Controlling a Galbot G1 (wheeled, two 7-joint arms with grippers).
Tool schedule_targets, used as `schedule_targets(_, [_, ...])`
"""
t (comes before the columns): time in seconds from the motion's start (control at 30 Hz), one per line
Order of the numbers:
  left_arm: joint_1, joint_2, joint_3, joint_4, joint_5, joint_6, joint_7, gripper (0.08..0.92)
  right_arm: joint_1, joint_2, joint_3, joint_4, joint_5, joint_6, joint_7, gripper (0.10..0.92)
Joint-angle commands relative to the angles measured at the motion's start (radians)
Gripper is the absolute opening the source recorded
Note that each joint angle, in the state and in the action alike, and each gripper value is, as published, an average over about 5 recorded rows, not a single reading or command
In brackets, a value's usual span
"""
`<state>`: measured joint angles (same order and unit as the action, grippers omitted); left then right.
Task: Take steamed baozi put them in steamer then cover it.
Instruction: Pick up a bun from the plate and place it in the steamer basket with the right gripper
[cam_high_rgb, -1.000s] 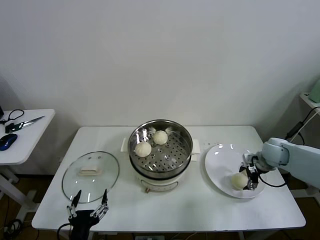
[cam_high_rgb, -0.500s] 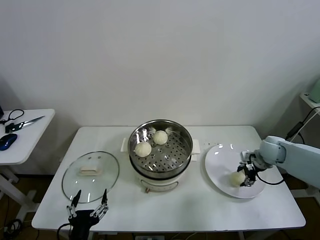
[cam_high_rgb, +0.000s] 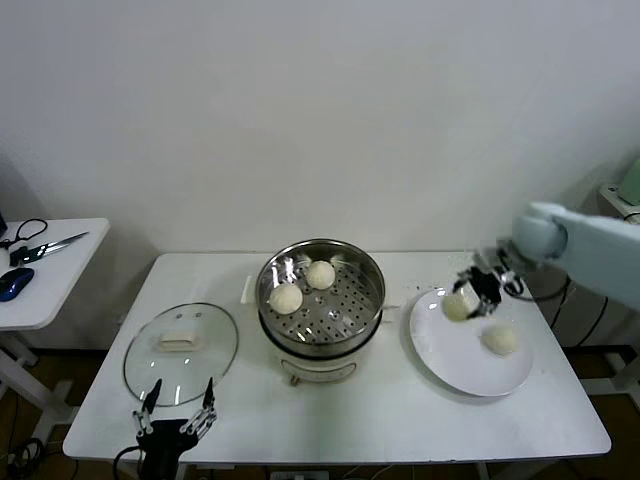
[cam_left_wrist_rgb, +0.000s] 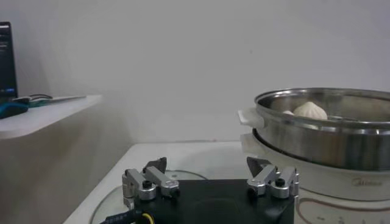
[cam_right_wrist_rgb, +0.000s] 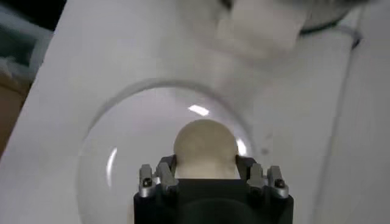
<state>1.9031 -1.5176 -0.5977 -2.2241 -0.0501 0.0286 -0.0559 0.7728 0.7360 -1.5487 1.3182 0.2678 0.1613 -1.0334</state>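
The right pincer (cam_high_rgb: 466, 299) pinches a bun (cam_high_rgb: 457, 307) between its fingers and holds it in the air above the near-pot edge of the white plate (cam_high_rgb: 450, 355); in the right wrist view the bun (cam_right_wrist_rgb: 205, 148) sits snug between the two fingers with the plate below it. A second bun (cam_high_rgb: 499, 339) lies on the plate, apart from the held one. Beside the plate, in the middle of the white tabletop (cam_high_rgb: 400, 420), stands the steamer (cam_high_rgb: 321, 300), uncovered, with two more buns (cam_high_rgb: 286, 297) on its perforated tray. The glass lid (cam_high_rgb: 181, 351) lies flat on the tabletop on the pot's other side. The left pincer (cam_high_rgb: 177, 412) hangs at the tabletop's front edge just before the lid, fingers spread wide and holding nothing.
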Motion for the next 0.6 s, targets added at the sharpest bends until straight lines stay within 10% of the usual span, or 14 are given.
schedule_targets(0.03, [0.0, -0.001, -0.001, 0.0, 0.005, 0.002, 0.0, 0.823, 0.402, 0.247, -0.032, 0.132, -0.045, 0.422, -0.067, 0.653])
schedule_targets(0.6, [0.01, -0.006, -0.028, -0.001, -0.003, -0.008, -0.003, 0.823, -0.095, 0.39, 0.085, 0.269, -0.375, 0.285, 0.146, 0.653])
